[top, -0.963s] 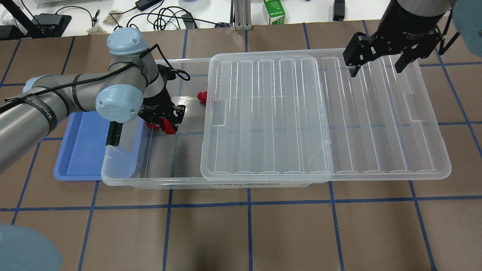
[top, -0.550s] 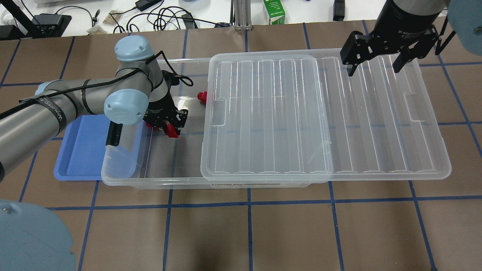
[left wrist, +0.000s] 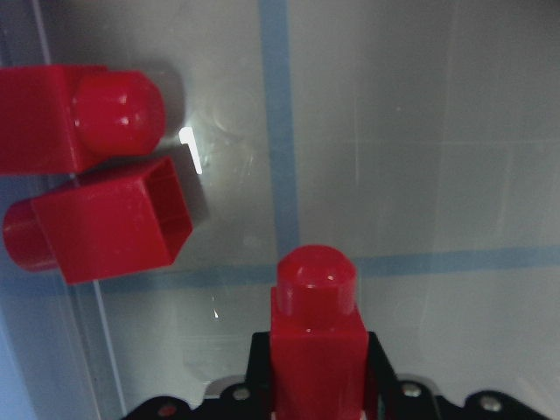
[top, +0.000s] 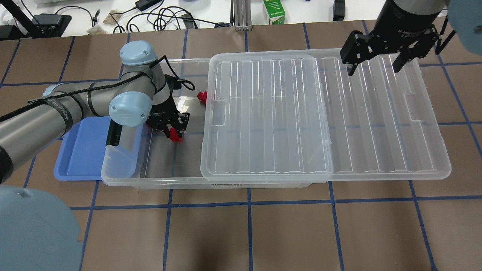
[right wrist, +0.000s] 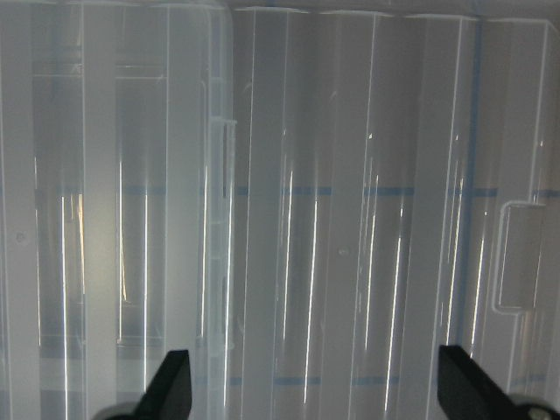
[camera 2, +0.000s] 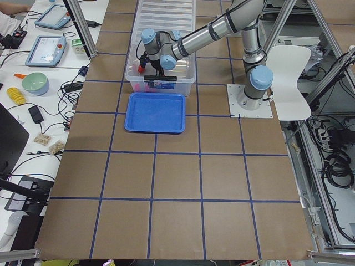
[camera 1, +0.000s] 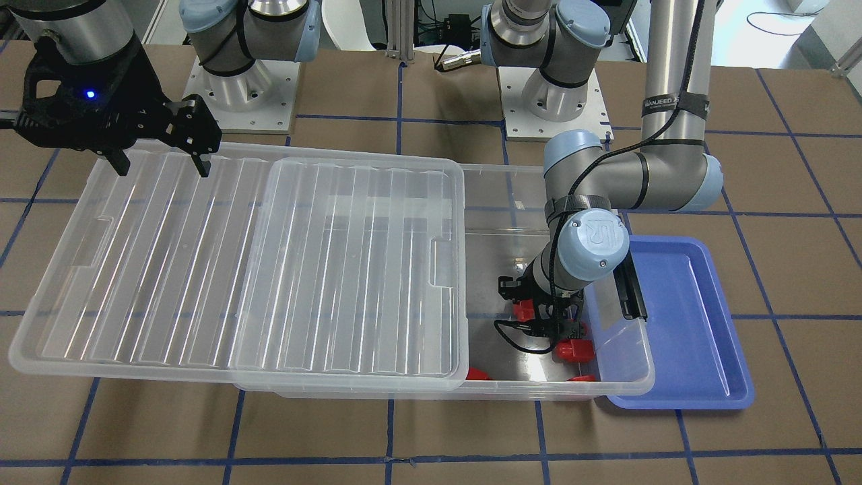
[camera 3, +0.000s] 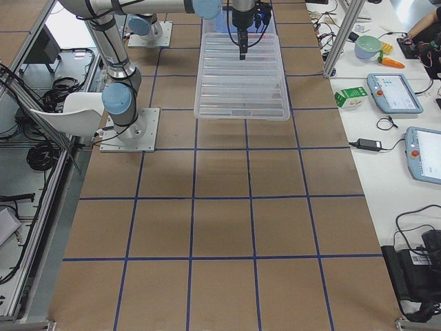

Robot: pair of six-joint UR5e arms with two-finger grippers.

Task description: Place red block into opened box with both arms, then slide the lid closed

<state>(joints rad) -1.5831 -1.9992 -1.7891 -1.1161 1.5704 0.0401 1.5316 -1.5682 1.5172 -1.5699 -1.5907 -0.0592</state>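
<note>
Left gripper (top: 172, 130) is clamped on the red block (left wrist: 315, 337), gripping the square body with the rounded stub sticking out past the fingers. The block hangs low inside the uncovered end of the box (top: 150, 183), towards its short end with the black latch bar (top: 113, 133). I can't tell if it touches the floor.

Right gripper (top: 373, 69) has its jaws wide apart and nothing in them. It sits over the far corner of the lid (top: 376, 124), on the part overhanging the box's other short end. Contact with the lid is unclear.

Block is probably light, stiff and smooth plastic, so the grip on the flat sides looks fine and it only needs letting go. Lid looks thin, light, slippery and a bit flexy. Best pushed at its short edge or the notch there, kept square so it doesn't skew.

In the way:
- The left arm (top: 94, 99) fills the open end, so it must be clear before the lid slides.
- Two other red blocks (left wrist: 96, 232) lie on the box floor right beside the drop spot.
- Another red block (top: 203, 96) sits by the far wall at the lid's edge.

A blue tray (top: 81, 150) butts against the latch end of the box. A green carton (top: 274, 11) and cables lie beyond the bench's far edge.
</note>
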